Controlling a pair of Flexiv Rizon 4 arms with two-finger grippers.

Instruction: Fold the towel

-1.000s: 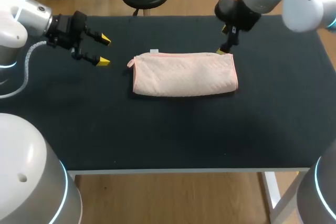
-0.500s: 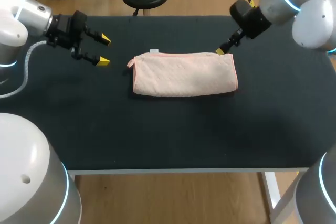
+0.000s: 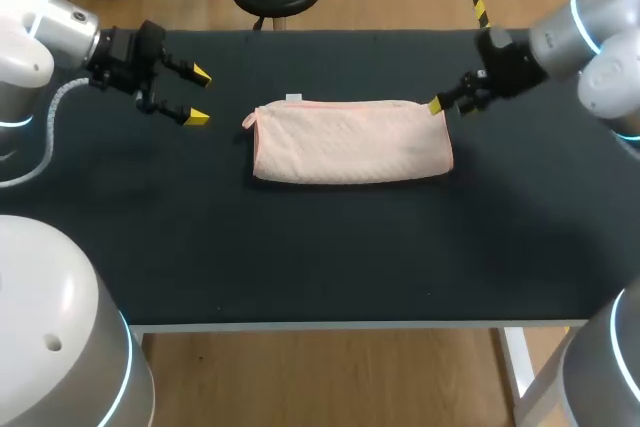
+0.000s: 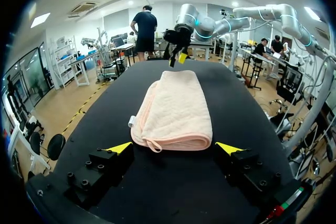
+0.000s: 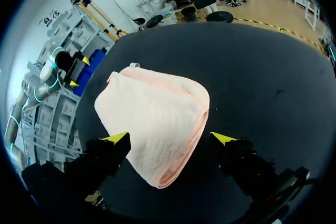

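Note:
A pink towel (image 3: 350, 142) lies folded into a long band across the middle of the black table, with a small white tag at its far left corner. My left gripper (image 3: 197, 95) hangs open off the towel's left end, apart from it; in the left wrist view the towel (image 4: 176, 111) lies just ahead of the open left gripper (image 4: 176, 148). My right gripper (image 3: 440, 107) is at the towel's far right corner. In the right wrist view the towel's end (image 5: 152, 119) lies between and under the open right gripper (image 5: 169, 138).
The black tabletop (image 3: 350, 257) stretches wide in front of the towel to the near edge. My right arm's gripper (image 4: 178, 59) shows beyond the towel's far end in the left wrist view. The left gripper (image 5: 73, 72) shows far off past the towel in the right wrist view.
My right arm has swung out to the right and turned, its gripper now pointing at the towel's right end from the side. The left arm and the towel have not moved.

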